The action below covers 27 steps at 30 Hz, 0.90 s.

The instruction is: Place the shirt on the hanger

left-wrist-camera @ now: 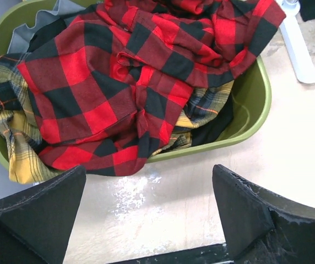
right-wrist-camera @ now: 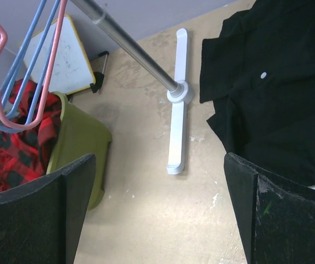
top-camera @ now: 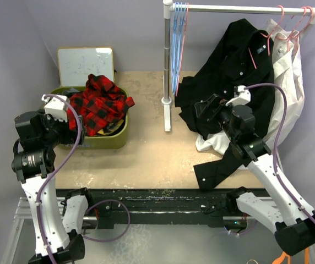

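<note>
Top: shirt [top-camera: 99,102] heaped in the bin [top-camera: 108,140], left side; hanger [top-camera: 184,38] on the rail [top-camera: 240,9], well apart from it.

Left wrist: left gripper [left-wrist-camera: 148,176] spread wide, empty, just short of the bin. Pinch 1 top fold, not the heap, so the plaid cloth [left-wrist-camera: 20,159] underneath stays put.

Right wrist: right gripper [right-wrist-camera: 160,165] spread too, empty, with the hanger up to its left.

Tan table [top-camera: 146,154]. Carries a clothes rack's white foot [top-camera: 167,114] near the middle. Left of the foot, a green tub [top-camera: 105,140] and a small whiteboard [top-camera: 86,63] behind it. Right of the foot, a black shirt [top-camera: 229,66] and white cloth [top-camera: 210,144].
</note>
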Motion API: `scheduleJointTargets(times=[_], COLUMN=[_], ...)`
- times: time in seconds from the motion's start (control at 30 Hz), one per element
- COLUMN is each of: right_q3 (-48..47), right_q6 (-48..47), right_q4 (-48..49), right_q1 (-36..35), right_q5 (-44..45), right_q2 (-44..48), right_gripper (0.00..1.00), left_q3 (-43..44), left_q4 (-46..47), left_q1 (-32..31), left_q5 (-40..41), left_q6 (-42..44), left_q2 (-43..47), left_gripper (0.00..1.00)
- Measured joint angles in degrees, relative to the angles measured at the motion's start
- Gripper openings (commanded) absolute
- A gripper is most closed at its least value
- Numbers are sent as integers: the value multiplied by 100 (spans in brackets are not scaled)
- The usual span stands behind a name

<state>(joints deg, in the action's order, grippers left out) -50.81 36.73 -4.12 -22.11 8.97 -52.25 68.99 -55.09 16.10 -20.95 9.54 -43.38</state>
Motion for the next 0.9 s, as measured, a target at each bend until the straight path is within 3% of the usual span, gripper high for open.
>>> scheduleJointTargets(times=[0.23, 0.53, 0.63, 0.9], right_q3=[962, 800, 800, 796], right_q6=[-299, -798, -901, -1185], right_q4=[973, 1263, 1239, 1211], right_q1=[0, 0, 0, 0], right_q5=[-994, -1622, -1657, -1926], right_q2=[570, 173, 212, 313], right_gripper=[100, 100, 100, 100], left_q3=[999, 2573, 2684, 2326], left_q4=[-164, -138, -380, -664], left_q1=[0, -50, -149, -330], left_q5=[81, -282, -393, -17], left_q6=[560, 1145, 1480, 2013], left_q2=[-1602, -4306, -4688, -4861], left_gripper=[99, 82, 71, 72])
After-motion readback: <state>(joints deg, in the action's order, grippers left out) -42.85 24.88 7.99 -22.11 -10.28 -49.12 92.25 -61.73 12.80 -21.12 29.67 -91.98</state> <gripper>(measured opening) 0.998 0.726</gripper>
